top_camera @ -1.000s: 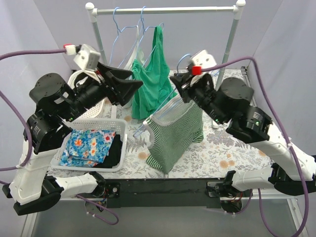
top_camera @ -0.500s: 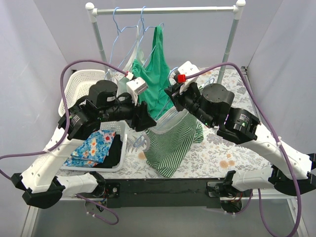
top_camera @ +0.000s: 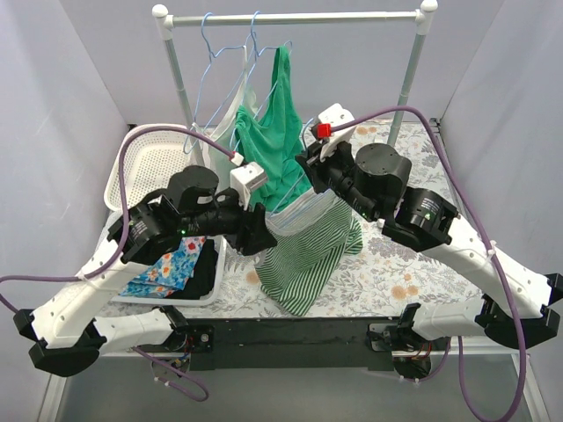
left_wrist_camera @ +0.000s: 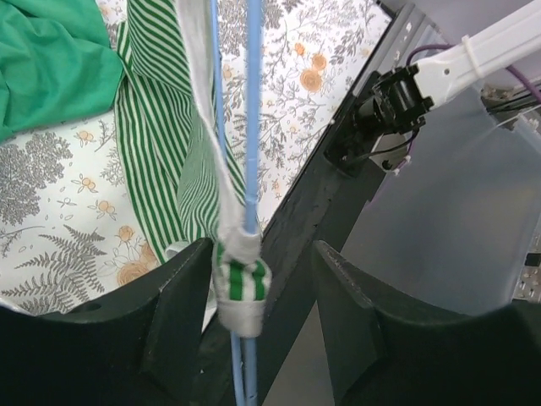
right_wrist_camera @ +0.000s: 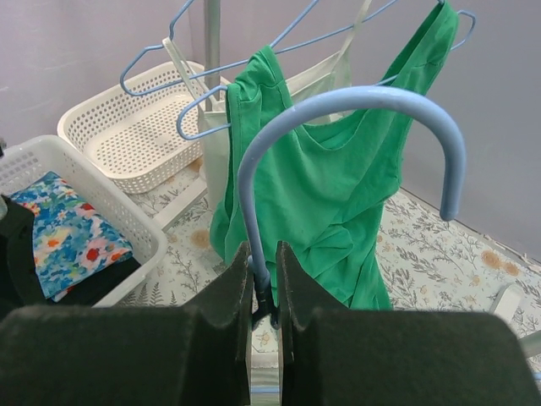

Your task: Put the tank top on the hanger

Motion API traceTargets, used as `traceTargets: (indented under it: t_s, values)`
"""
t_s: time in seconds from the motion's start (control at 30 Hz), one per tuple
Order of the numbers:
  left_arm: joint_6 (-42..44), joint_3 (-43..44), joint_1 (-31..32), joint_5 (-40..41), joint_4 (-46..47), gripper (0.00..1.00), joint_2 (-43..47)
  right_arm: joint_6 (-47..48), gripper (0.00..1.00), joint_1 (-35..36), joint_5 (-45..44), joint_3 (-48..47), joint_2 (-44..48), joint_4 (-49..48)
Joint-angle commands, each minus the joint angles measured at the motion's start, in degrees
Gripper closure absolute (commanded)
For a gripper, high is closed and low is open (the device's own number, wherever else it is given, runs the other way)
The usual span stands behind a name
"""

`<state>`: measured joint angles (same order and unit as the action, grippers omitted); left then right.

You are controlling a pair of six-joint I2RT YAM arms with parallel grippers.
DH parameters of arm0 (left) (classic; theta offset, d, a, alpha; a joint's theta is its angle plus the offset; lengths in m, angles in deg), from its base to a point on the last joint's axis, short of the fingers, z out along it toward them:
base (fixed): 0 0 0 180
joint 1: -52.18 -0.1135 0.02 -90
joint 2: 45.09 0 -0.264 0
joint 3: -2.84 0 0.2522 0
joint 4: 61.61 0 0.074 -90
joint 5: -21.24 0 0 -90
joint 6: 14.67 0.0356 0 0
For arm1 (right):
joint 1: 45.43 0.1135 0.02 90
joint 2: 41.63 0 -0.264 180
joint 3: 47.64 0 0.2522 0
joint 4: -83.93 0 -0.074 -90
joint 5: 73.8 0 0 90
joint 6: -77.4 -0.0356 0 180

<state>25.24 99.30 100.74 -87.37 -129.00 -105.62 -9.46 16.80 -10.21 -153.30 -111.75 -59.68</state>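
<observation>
The green-and-white striped tank top [top_camera: 308,255] hangs from the light-blue hanger [right_wrist_camera: 355,97] above the table's front middle. My right gripper [top_camera: 310,167] is shut on the hanger's neck just below the hook, as the right wrist view [right_wrist_camera: 264,254] shows. My left gripper [top_camera: 257,236] is at the top's left shoulder. In the left wrist view it [left_wrist_camera: 262,279] is open. The white-trimmed strap [left_wrist_camera: 241,283] and the hanger wire [left_wrist_camera: 252,127] run between its jaws, close to the left finger. The striped cloth [left_wrist_camera: 161,144] falls away below.
A solid green garment [top_camera: 277,141] and a white one hang from blue hangers [top_camera: 220,61] on the white rail [top_camera: 299,16] at the back. A white basket [top_camera: 149,163] stands back left. A nearer basket [top_camera: 211,272] holds blue floral cloth [top_camera: 171,264].
My left arm has swung down from high on the left to the tank top's left shoulder. My right arm has come down slightly with the hanger, and the top has swung with it.
</observation>
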Motion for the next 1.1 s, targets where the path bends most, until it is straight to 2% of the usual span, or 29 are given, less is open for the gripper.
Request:
traceTargets:
  t_s: [0.0, 0.1, 0.13, 0.17, 0.27, 0.47, 0.5, 0.53, 0.6, 0.63, 0.7, 0.73, 0.83, 0.93, 1.07]
  values:
    - [-1.6, -1.3, 5.6, 8.5, 0.6, 0.51, -0.4, -1.6, 0.99, -0.5, 0.8, -0.2, -0.4, -2.7]
    - [-2.3, -2.0, 7.9, 14.6, 2.4, 0.63, -1.2, -1.8, 0.99, -0.5, 0.8, -0.1, -0.4, -2.5]
    - [-2.5, -2.3, 8.1, 16.1, 3.0, 0.76, -1.0, -1.8, 0.99, -0.6, 0.5, 0.0, -0.4, -2.5]
    - [-2.6, -2.6, 8.3, 17.9, 3.5, 0.84, -0.9, -1.9, 0.99, -0.7, 0.4, 0.1, -0.4, -2.3]
    - [-2.6, -3.7, 8.5, 22.8, 5.5, 0.99, 0.2, -2.3, 0.99, -0.8, 0.1, 0.9, 0.3, -2.2]
    - [-2.7, -6.4, 8.7, 24.5, 10.0, 1.0, 2.3, -2.7, 0.97, -1.0, 0.4, 3.0, 2.0, -2.3]
    - [-3.0, -7.2, 8.7, 24.7, 11.5, 1.0, 2.5, -3.4, 0.92, -1.0, 0.4, 3.6, 2.2, -2.3]
    - [-3.1, -7.5, 8.6, 24.6, 12.1, 1.0, 2.8, -4.2, 0.82, -1.0, 0.7, 4.6, 2.9, -2.2]
    - [-3.7, -8.3, 8.6, 24.8, 14.0, 1.0, 3.0, -4.7, 0.71, -1.0, 0.7, 6.0, 3.6, -2.9]
    - [-3.9, -9.1, 8.6, 25.2, 14.7, 1.0, 3.0, -4.9, 0.62, -1.0, 0.7, 7.6, 4.5, -3.2]
    - [-4.4, -10.1, 8.6, 25.5, 17.1, 1.0, 3.5, -5.2, 0.52, -1.0, 0.5, 8.8, 5.3, -3.9]
    - [-4.6, -10.8, 8.6, 26.1, 17.8, 1.0, 3.7, -5.3, 0.43, -1.0, 0.5, 9.3, 6.0, -4.1]
    - [-5.1, -11.0, 8.7, 26.4, 19.2, 1.0, 3.7, -5.9, 0.25, -1.0, 0.2, 10.9, 7.5, -4.5]
    - [-6.3, -10.6, 8.6, 29.9, 19.3, 1.0, 3.1, -7.8, 0.18, -1.0, -1.3, 13.9, 10.2, -5.2]
    - [-7.0, -7.3, 8.6, 35.8, 18.7, 1.0, 1.0, -11.7, 0.16, -1.1, -6.6, 23.1, 17.2, -10.0]
